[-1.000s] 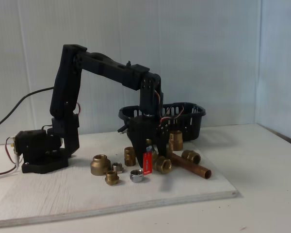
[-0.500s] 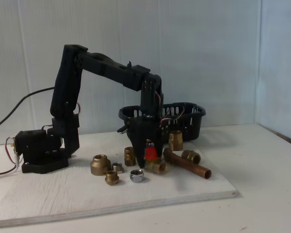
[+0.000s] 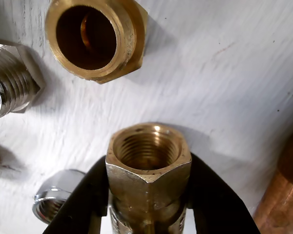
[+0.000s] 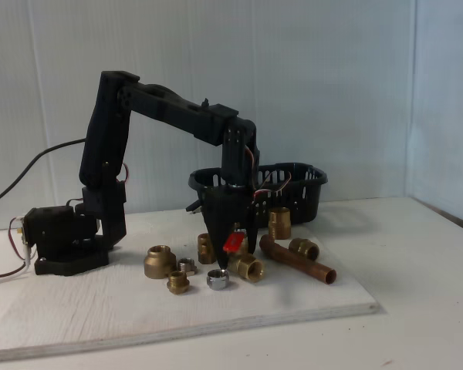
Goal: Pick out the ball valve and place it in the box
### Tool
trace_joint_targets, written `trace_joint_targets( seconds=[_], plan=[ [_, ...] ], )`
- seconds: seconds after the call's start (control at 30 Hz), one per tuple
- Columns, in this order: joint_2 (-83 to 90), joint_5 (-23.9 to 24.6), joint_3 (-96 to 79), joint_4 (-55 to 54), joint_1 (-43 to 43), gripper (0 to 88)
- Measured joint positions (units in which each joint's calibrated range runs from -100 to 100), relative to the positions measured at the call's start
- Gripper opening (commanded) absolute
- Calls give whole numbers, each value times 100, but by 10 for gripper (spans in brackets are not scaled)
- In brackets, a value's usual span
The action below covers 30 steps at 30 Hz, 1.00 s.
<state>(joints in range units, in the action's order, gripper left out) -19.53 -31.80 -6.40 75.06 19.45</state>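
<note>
Wrist view: my gripper is closed on the valve, one black finger against each side of its brass body, threaded mouth facing the camera. Fixed view: my gripper points down at the white board; the valve lies among brass fittings, red lever tilted, box just behind
</note>
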Motion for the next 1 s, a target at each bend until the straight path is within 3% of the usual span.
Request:
trace_joint_targets(
  seconds=[0.1,0.37,0.63,1.0],
  plan=[
    [-8,0,64,232,0,6],
    [-17,0,1507,2115,-7,6],
    [-17,5,1816,2296,-30,6],
    [-17,971,2932,2330,-652,6]
  ],
)
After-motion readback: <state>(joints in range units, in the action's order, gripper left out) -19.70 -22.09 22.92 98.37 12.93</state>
